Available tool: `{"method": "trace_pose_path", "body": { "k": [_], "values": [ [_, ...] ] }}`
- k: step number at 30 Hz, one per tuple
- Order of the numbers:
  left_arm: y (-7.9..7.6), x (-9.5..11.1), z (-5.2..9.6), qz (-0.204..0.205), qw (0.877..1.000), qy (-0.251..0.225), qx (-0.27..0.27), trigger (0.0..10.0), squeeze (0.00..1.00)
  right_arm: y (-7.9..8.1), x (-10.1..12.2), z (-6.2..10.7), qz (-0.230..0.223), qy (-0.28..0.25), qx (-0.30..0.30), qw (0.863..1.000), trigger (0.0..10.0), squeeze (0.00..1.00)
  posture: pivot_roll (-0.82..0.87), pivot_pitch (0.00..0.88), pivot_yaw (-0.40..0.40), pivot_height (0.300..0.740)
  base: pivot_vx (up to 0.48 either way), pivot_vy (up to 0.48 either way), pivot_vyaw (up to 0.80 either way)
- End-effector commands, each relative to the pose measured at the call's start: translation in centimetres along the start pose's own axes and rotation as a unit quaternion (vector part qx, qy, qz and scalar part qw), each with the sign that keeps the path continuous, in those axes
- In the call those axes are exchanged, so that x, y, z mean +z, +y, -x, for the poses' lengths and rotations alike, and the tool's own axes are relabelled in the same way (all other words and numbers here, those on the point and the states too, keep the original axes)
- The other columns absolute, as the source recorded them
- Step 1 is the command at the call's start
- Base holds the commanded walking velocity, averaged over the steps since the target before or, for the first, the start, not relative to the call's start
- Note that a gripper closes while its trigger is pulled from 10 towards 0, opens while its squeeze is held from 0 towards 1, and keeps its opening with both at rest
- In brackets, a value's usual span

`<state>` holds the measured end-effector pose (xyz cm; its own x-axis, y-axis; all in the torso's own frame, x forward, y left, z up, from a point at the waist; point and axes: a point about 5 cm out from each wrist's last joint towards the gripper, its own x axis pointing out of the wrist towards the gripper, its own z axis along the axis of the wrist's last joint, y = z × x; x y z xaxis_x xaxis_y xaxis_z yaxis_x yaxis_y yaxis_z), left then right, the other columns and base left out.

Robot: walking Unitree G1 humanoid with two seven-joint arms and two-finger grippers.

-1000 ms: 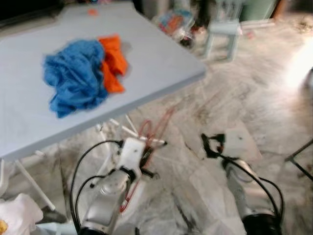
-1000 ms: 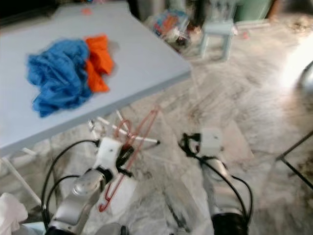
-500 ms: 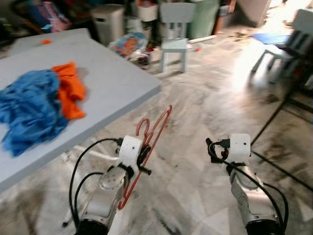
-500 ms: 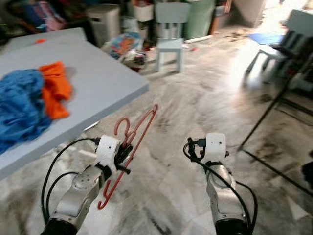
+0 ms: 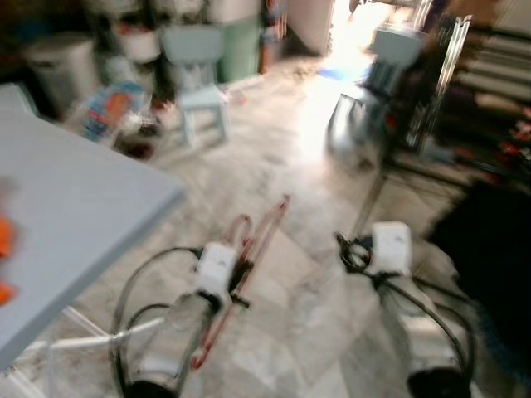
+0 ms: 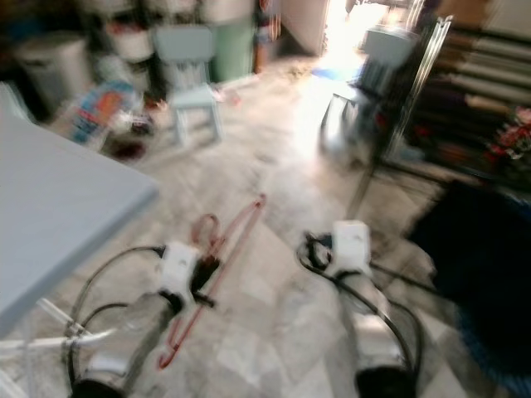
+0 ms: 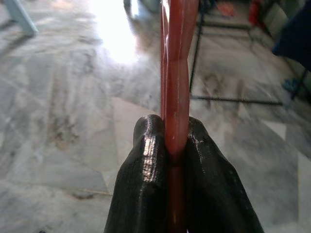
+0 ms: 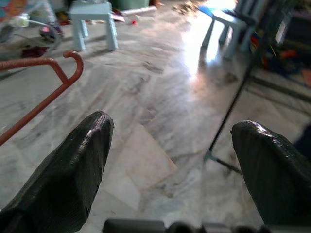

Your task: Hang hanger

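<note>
No readable text, labels, brands or numbers anywhere (head views are motion-blurred). Nothing legible on the red hanger [image 7: 176, 97], on the white wrist housings, on the grey table [image 5: 75, 215], or on the colourful packaging by the small chair [image 6: 189, 83]; print there is too smeared.

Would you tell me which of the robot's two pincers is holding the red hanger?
The left pincer, its black fingers shut on the thin red plastic hanger; the right pincer is open and holds nothing.
</note>
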<state>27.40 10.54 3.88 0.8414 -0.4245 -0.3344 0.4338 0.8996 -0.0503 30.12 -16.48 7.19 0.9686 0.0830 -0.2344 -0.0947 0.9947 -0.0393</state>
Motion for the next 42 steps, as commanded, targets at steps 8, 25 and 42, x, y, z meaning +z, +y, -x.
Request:
{"method": "trace_pose_path", "body": {
  "k": [8,25,42],
  "values": [
    [-0.5,0.1,-0.4,0.011,1.0,0.002,0.003,10.0,0.0,-1.2,0.2,0.2,0.01,0.001,-0.013,1.0,10.0,0.0,-0.01,0.07,-0.03,0.74,0.072,0.0,-0.8],
    [-0.6,1.7,-0.7,0.076,0.997,-0.019,-0.007,10.0,0.0,-1.0,0.0,0.2,0.01,0.008,-0.011,1.0,10.0,0.0,0.0,0.075,-0.025,0.74,0.0,0.052,-0.05],
    [-0.9,2.1,-0.5,0.054,0.998,-0.036,-0.017,10.0,0.0,-0.8,0.1,-0.2,0.015,0.009,-0.01,1.0,10.0,0.0,0.0,0.074,-0.026,0.74,0.0,0.394,0.0]
  ]
}}
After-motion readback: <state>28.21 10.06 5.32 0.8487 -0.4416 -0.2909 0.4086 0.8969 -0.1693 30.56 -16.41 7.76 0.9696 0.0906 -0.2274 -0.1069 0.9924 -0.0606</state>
